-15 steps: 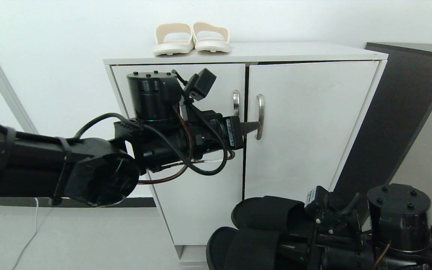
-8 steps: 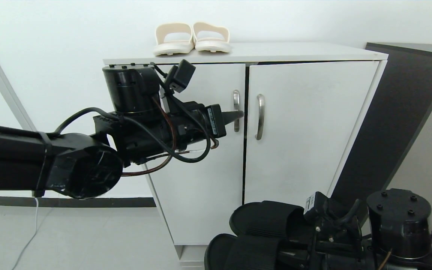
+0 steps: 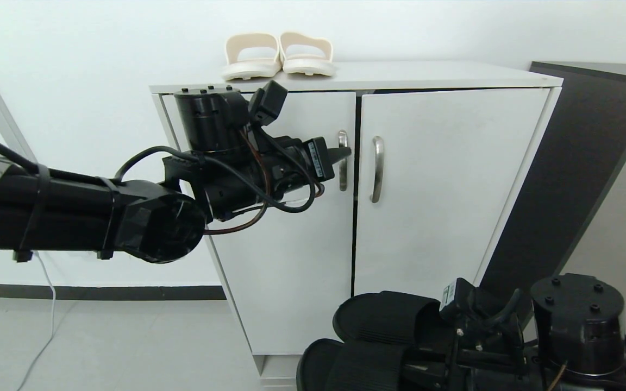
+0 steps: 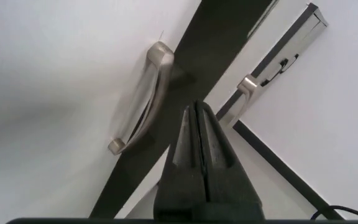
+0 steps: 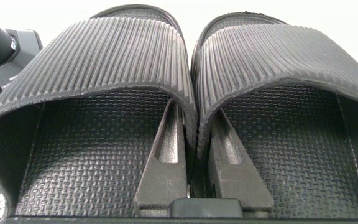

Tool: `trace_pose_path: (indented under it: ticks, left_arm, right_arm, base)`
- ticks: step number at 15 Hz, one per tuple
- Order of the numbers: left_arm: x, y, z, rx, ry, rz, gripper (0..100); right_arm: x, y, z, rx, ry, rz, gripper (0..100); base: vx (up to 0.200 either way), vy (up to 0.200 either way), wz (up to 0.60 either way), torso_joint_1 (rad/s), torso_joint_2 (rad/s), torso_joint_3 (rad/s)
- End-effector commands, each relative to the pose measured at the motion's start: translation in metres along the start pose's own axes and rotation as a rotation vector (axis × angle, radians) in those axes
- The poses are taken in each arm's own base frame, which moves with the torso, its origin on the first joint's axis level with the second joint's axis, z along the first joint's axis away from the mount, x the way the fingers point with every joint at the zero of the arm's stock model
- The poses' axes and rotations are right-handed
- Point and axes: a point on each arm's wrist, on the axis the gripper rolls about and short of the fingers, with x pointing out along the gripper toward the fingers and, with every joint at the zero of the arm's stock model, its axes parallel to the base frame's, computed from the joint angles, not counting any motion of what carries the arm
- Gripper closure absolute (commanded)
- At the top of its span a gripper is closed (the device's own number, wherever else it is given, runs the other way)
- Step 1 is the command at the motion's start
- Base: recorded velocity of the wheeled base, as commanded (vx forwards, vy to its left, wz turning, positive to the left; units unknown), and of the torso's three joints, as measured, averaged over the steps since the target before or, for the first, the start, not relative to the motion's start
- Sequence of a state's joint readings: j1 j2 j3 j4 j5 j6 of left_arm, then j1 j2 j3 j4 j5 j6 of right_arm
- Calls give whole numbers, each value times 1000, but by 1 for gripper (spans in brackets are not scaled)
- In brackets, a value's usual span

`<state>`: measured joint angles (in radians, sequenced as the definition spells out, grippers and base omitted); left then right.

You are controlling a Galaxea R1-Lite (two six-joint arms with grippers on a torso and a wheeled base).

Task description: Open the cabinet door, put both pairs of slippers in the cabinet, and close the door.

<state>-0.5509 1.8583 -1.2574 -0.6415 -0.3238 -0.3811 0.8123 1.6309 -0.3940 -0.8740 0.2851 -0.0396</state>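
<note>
The white cabinet (image 3: 443,206), right door slightly ajar, carries cream slippers (image 3: 279,54) on top, while the clenched left pincer (image 4: 196,121) sits at, perhaps touching, the left handle (image 3: 342,160) and the right pincer (image 5: 194,134) pinches ribbed black slippers (image 5: 123,68) together low before it.

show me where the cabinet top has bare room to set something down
Cabinet top: bare from the cream slippers to its right edge; narrower strip on their left. Crowded at the left door handle, by the left gripper.
</note>
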Motion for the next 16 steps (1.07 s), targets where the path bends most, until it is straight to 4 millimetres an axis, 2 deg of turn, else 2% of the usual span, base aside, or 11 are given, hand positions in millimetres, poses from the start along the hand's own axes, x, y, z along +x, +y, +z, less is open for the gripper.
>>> trace_pose_path:
  ticks: [1,9,16]
  left_arm:
    - [5,2,-3,-3,5,1,100]
    - [27,9,-4,-1,0,1,100]
    - [32,10,-1,0,0,2,100]
  right_arm:
    - [1,0,-1,1,4,1,100]
    - [2,0,-2,3,11,0,100]
    - [2,3,-4,0,21,16,100]
  base:
    - [0,0,0,0,0,0]
    - [0,0,0,0,0,0]
    - [0,0,0,0,0,0]
